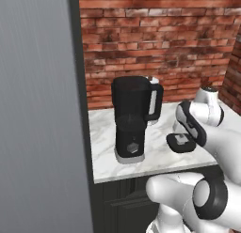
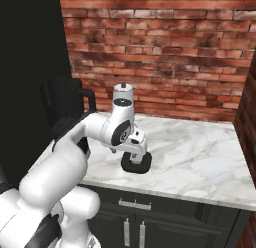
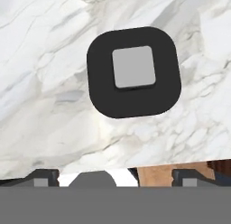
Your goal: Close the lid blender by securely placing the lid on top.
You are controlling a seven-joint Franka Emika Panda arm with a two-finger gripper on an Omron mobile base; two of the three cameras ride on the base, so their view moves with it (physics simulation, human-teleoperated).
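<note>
**Pincer poised above the lid, nothing yet lifted**

The pincer (image 3: 115,178) is seen hanging over the lid (image 3: 133,72), its two dark tips spread wide apart at the bottom of the hand view, with nothing held between them. The lid is found lying flat on the marble desk (image 2: 200,157), near the front edge and about midway along it, its light grey knob (image 3: 133,66) facing up. It is judged that the tips have not yet been lowered to the knob, since desk surface is visible between them and the lid.

The blender (image 1: 134,119) stands upright toward the left end of the desk, beside the dark cabinet wall (image 1: 42,110), well apart from the lid. Its jar top appears uncovered. The task is therefore reckoned to be at an early stage: grasping, carrying across and seating the lid on the jar all remain to be done.
</note>
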